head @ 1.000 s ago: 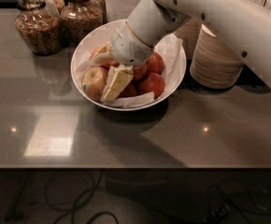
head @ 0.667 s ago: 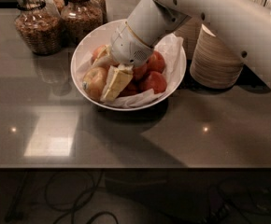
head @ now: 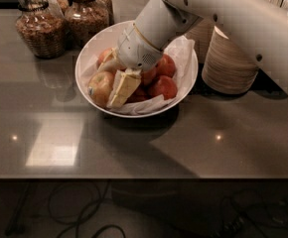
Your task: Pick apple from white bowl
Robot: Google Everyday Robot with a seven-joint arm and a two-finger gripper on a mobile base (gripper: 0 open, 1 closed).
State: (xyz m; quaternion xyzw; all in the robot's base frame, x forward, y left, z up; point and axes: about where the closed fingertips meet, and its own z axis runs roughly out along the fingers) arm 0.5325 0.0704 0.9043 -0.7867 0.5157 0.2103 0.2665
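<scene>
Table (head: 183, 143) carries the white bowl (head: 90, 46); the hand (head: 113, 83) is down inside it, and I can't tell if it's closed. The apple (head: 99, 87) sits bowl-left, against the hand. It looks firm, smooth and prone to rolling, so I'd grip across its widest middle.

The bowl (head: 91, 46) is gleaming glossy white, lined with crumpled matt paper (head: 185, 51). The apple (head: 99, 87) is showing smooth, faintly waxy skin. The gripper (head: 116, 82), down in the bowl among the fruit, is looking like smooth matt cream plastic. The counter (head: 208, 145) is shining, polished and reflective. The jars (head: 38, 29) are glinting like glass.
</scene>
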